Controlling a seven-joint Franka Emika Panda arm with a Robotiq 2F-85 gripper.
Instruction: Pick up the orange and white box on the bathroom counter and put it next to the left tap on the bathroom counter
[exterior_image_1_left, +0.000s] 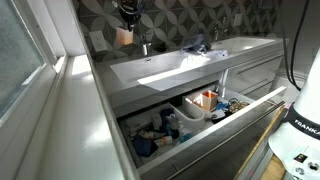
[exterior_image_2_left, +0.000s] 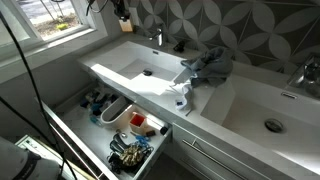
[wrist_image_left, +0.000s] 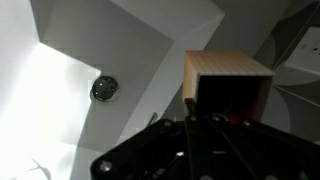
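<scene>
orange and white box (wrist_image_left: 228, 68) in pincer (wrist_image_left: 228, 106)

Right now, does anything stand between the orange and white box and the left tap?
Nothing visible does. In an exterior view the orange and white box is in the gripper, close beside the left tap, with only bare bathroom counter between them. The grey cloth lies farther along, clear of that path.

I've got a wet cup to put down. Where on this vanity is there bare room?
Free: the basin floor around its drain, and the second basin beyond the grey cloth. Crowded: the back corner where the gripper holds the orange and white box by the tap, and the open drawer.
</scene>
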